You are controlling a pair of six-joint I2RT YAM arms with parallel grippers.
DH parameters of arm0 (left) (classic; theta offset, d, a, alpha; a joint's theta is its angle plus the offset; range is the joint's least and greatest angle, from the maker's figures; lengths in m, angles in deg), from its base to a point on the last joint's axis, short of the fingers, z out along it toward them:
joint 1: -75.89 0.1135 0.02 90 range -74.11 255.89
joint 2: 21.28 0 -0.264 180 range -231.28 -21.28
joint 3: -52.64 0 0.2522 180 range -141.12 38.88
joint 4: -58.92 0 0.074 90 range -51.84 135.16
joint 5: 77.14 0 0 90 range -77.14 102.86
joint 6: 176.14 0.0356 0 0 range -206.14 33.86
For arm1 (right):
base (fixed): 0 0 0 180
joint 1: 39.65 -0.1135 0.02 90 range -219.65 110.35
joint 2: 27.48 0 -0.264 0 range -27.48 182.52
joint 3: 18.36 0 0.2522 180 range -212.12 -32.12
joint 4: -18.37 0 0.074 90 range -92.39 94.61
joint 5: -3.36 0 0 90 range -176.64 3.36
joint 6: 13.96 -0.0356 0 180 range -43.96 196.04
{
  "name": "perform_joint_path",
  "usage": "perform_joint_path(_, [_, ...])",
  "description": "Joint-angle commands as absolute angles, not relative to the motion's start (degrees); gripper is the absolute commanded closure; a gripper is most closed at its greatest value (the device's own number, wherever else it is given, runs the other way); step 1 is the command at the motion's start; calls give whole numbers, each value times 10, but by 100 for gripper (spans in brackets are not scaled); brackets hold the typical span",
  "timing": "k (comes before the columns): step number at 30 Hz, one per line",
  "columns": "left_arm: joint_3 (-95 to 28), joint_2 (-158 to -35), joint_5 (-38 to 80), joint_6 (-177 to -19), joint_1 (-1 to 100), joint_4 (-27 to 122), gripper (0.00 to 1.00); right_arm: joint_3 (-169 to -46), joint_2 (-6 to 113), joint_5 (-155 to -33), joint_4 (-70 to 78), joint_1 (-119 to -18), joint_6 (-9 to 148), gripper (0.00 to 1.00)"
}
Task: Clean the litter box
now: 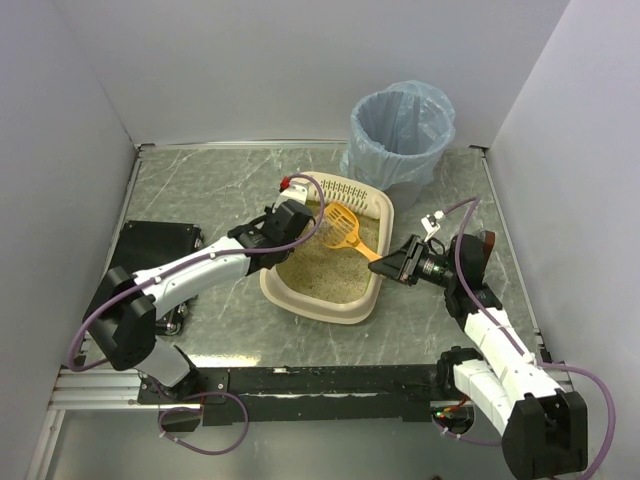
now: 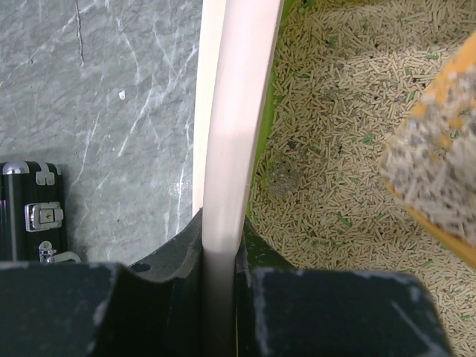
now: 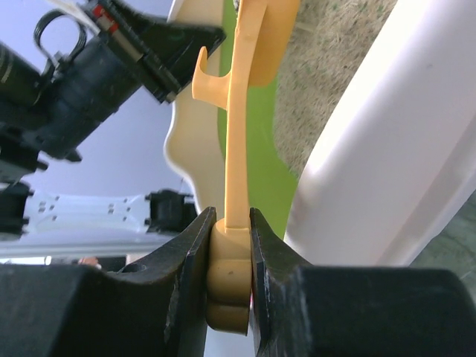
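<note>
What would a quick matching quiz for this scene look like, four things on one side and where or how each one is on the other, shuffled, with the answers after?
Things:
1. scoop
2. litter box
3. bin
4. black case

Places or states:
A. stands behind the litter box, lined in light blue
B. rim clamped by the left gripper
C. handle gripped by the right gripper, head over the box
D. lies near the left edge of the table

Pairs: 1-C, 2-B, 3-A, 4-D.
</note>
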State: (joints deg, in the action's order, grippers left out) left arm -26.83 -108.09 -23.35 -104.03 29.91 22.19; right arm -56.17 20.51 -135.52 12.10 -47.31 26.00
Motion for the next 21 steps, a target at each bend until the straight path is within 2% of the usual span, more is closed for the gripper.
perform_joint_path(1, [-277, -1026, -264, -1067, 304, 357, 99, -601, 191, -1441, 110, -441, 288, 100])
perform_joint_path(5, [-269, -1017, -258, -1067, 305, 359, 99, -615, 169, -1452, 69, -428, 294, 100])
perform_joint_path(9, [-259, -1006, -255, -1068, 307, 365, 99, -606, 181, -1470, 150, -421, 243, 100])
perform_joint_path(12, [-247, -999, -251, -1064, 308, 376, 99, -636, 181, -1478, 50, -406, 307, 100])
perform_joint_path(13, [-244, -995, -246, -1062, 309, 382, 99, -652, 175, -1475, -24, -401, 333, 100])
perform_joint_path(15, [-236, -993, -242, -1062, 311, 388, 99, -644, 159, -1471, 21, -399, 320, 100])
perform_joint_path(16, [-235, -993, -240, -1063, 311, 390, 99, -617, 159, -1475, 135, -399, 284, 100])
perform_joint_path(17, [-238, -993, -236, -1067, 312, 387, 99, -607, 170, -1484, 178, -399, 219, 100])
perform_joint_path(19, [-241, -993, -237, -1072, 312, 378, 99, -598, 172, -1484, 174, -399, 221, 100])
perform_joint_path(21, [-234, -985, -243, -1074, 312, 378, 99, -608, 159, -1473, 80, -378, 264, 100])
